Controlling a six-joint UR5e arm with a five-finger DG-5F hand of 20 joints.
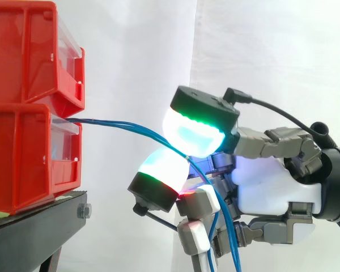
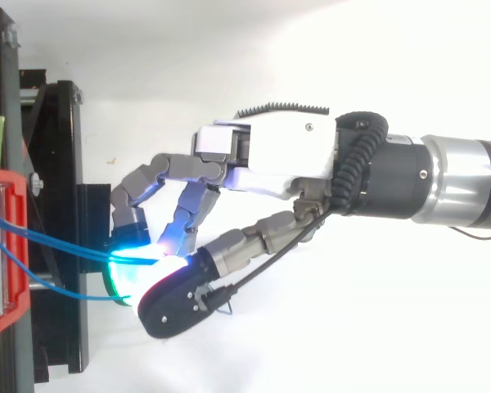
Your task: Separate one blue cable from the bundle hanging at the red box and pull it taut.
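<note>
the hand (image 1: 272, 181) pinches blue cables (image 1: 102, 120) between two curled, glowing fingertips (image 1: 192, 133) near the red box (image 1: 28, 153), apparently to draw them taut.

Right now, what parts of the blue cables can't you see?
Side view: the lower ends of the blue cables run off the bottom edge.
Both views: the glowing fingers of the hand cover the pinch, so how many cables they hold is unclear.
Side view: the cables' start is hidden inside the red box.
</note>
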